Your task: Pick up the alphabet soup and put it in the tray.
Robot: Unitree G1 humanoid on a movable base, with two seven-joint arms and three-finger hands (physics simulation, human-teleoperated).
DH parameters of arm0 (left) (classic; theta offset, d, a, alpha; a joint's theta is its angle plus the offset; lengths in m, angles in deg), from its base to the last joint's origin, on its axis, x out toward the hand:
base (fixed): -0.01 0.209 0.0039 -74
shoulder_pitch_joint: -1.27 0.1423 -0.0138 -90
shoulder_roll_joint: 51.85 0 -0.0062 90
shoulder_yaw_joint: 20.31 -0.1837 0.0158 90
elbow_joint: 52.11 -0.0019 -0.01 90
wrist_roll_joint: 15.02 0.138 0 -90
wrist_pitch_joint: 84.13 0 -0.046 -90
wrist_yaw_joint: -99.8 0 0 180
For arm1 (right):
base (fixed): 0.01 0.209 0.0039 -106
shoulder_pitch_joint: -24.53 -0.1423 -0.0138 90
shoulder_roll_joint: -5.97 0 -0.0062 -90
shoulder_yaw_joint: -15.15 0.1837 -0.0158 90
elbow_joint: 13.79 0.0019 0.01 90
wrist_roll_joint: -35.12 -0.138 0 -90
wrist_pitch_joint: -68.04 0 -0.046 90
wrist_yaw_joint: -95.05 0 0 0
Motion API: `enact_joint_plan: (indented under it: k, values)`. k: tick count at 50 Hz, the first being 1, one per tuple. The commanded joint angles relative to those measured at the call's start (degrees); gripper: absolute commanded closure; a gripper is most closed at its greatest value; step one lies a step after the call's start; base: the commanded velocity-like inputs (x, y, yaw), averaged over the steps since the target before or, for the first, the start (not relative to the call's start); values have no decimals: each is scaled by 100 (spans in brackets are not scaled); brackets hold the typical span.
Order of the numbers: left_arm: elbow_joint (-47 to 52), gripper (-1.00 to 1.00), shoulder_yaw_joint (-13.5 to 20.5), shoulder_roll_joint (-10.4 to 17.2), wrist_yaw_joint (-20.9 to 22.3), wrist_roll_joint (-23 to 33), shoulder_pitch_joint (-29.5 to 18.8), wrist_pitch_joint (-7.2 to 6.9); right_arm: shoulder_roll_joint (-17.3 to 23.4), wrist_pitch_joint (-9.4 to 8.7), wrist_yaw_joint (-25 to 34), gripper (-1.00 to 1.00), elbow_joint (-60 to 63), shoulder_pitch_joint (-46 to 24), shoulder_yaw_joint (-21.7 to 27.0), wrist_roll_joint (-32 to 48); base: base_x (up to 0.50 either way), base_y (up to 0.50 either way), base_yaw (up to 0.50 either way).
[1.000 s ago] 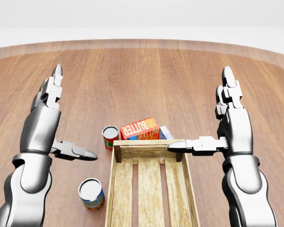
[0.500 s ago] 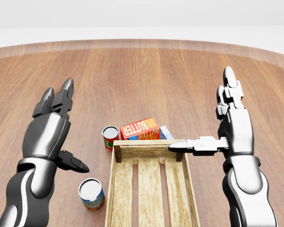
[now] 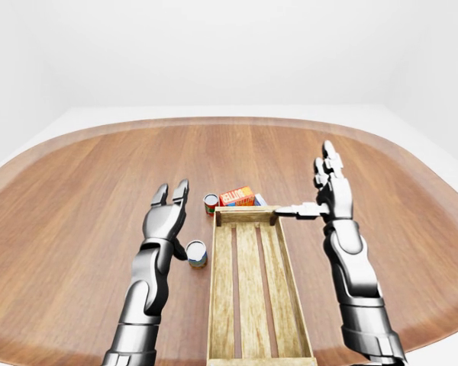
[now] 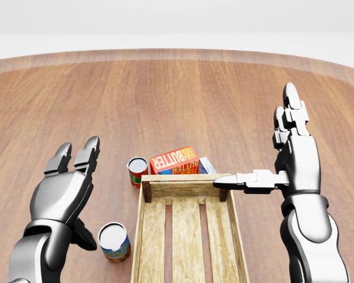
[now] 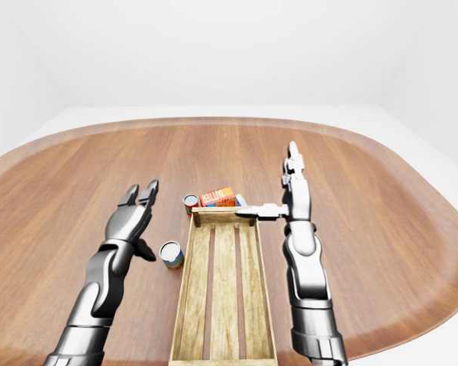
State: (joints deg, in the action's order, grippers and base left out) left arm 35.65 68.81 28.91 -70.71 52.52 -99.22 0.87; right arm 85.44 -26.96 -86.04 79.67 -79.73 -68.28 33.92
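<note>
wide oval wooden table (image 4: 183, 94), slatted wooden tray (image 4: 189, 236) lying on it, blue-labelled can (image 4: 114, 241) upright just left of tray, red can (image 4: 137, 171), orange butter box (image 4: 174, 160) beyond tray's far end

Orange-red butter box (image 4: 174, 160), lying just beyond top end of wooden tray (image 4: 189, 187) in head view: white band carries word "BUTTER" in red capitals, printed right way up as seen from head. Smaller print on box illegible. Labels on two cans (image 4: 114, 242) (image 4: 137, 171) too small to read. No other text legible.
</note>
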Motion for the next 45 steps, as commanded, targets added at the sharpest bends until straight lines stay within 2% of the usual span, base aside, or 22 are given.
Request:
enact_joint_plan:
  k: [1,45]
  values:
    - [-122,-100,1,-42,68,259,251,0,14,0,-16,-100,-19,15,26,-51,0,0,0]
    - [-2631,-100,-277,-31,-1190,-150,-466,0,53,0,-27,-100,-161,-8,67,-119,0,0,0]
